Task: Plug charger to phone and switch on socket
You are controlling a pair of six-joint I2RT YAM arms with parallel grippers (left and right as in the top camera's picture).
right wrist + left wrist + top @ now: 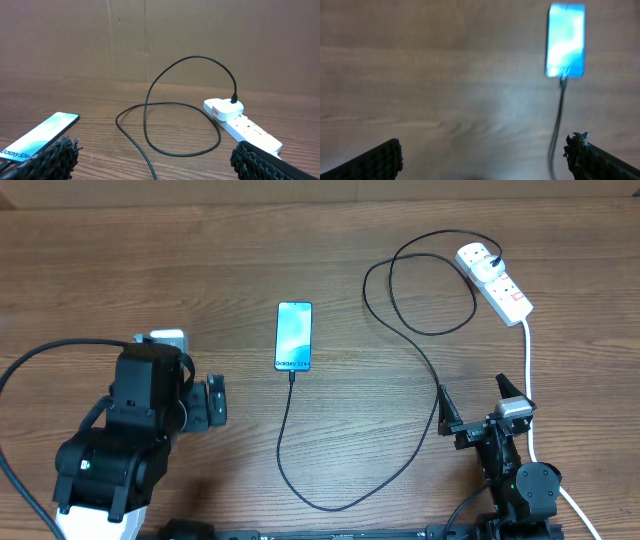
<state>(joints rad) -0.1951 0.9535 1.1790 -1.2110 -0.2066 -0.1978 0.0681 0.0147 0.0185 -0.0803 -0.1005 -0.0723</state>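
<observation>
The phone (294, 336) lies flat mid-table with its blue screen lit; it also shows in the left wrist view (565, 41) and the right wrist view (37, 136). The charger cable (330, 502) has its black tip in the phone's bottom edge, loops across the table, and its white plug (478, 257) sits in the socket (505, 292), a white power strip at the far right, also in the right wrist view (247, 131). My left gripper (214, 401) is open and empty, left of the phone. My right gripper (470, 416) is open and empty, near the front right.
The power strip's thick white cord (530, 380) runs down the right side past my right arm. A cardboard wall (150, 35) stands behind the table. The cable makes a wide loop (175, 105) between the phone and the socket.
</observation>
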